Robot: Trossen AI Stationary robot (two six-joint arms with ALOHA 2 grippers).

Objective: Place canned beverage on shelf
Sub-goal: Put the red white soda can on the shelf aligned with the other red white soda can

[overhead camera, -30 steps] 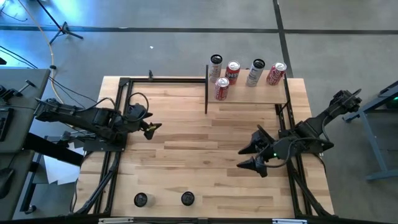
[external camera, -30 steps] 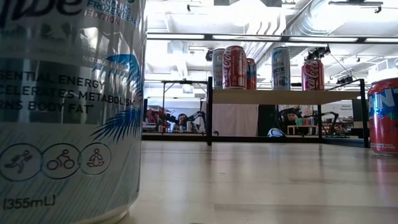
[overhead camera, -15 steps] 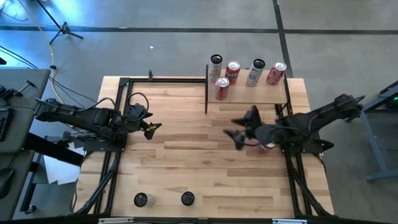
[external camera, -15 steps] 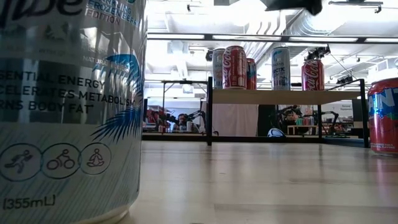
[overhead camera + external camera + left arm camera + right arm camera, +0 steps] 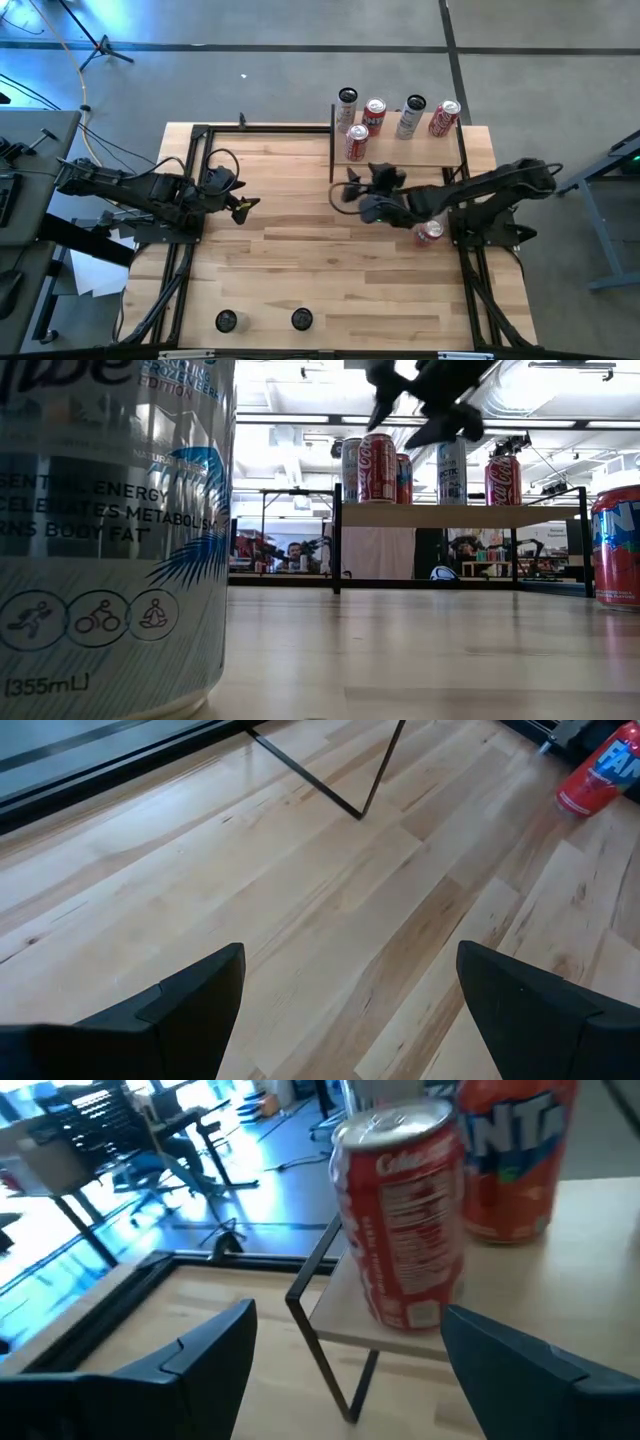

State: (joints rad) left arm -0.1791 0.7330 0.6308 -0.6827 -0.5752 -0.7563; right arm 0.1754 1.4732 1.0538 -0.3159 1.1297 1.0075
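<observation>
The shelf (image 5: 400,153) stands at the table's far right and bears several cans, among them a red cola can (image 5: 400,1230) at its front left corner and an orange can (image 5: 510,1160) behind it. One red canned beverage (image 5: 429,232) stands on the table near the right edge. Two more cans (image 5: 227,320) (image 5: 301,318) stand at the near edge. My right gripper (image 5: 345,184) hovers open and empty in front of the shelf's left corner, pointing at the cola can. My left gripper (image 5: 245,205) waits open over the table's left side.
The shelf's thin black uprights (image 5: 332,140) stand close to my right gripper. In the low view a large silver can (image 5: 110,530) fills the left and an orange can (image 5: 617,545) stands at the right. A black frame (image 5: 215,128) runs along the far left.
My right gripper has swung from the table's near right toward its left and far edge, up to the shelf's front left corner. It has turned from pointing left toward the far edge. It uncovered the red can on the table. Its finger gap stays the same.
</observation>
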